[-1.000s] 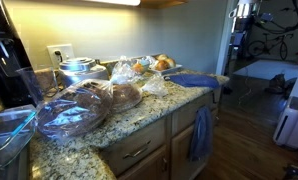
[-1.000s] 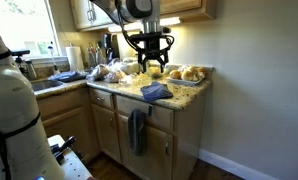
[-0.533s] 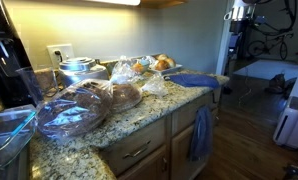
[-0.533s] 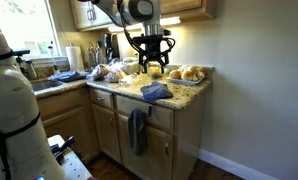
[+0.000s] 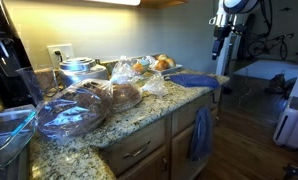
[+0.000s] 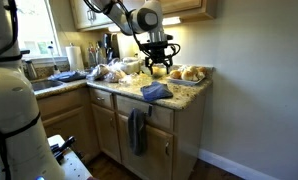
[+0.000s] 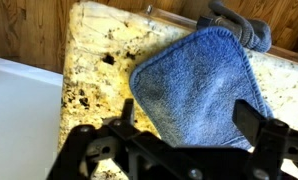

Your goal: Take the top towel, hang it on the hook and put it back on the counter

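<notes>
The top towel [image 5: 194, 79] is a royal-blue cloth lying flat on the end of the granite counter [image 5: 139, 115]. It also shows in an exterior view [image 6: 156, 92] and fills the middle of the wrist view [image 7: 194, 90]. My gripper [image 5: 220, 52] hangs above the counter's end, open and empty, also seen in an exterior view [image 6: 157, 64]. In the wrist view its two fingers [image 7: 189, 128] spread wide over the towel's near edge, well above it. The counter [image 7: 99, 60] shows to the towel's left.
A duller grey-blue towel [image 5: 200, 133] hangs on the cabinet front below the counter end [image 6: 138, 130]. Bagged bread and rolls [image 5: 89, 100] crowd the counter. Another blue towel [image 6: 64, 75] lies near the sink. A wall [image 6: 249, 90] stands past the counter end.
My arm has swung in over the counter's end, bringing the gripper above the blue towel. The towel has not moved.
</notes>
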### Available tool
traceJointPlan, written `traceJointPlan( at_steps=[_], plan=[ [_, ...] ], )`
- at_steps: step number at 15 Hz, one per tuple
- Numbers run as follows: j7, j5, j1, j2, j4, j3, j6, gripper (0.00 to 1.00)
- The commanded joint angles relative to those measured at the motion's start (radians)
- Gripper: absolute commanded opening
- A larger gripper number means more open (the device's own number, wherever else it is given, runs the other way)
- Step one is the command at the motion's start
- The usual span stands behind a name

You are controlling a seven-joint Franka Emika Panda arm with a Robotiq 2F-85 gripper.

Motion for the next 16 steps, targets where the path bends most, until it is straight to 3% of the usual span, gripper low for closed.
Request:
traceJointPlan(
  at_steps=[1, 8, 16],
  plan=[
    [-0.047, 0.028, -0.017, 0.076, 0.067, 0.033, 0.056, 1.00],
    [-0.027, 0.000, -0.020, 0.095, 0.080, 0.048, 0.036, 1.00],
    [-0.045, 0.004, -0.016, 0.221, 0.170, 0.090, 0.075, 1.00]
  ],
)
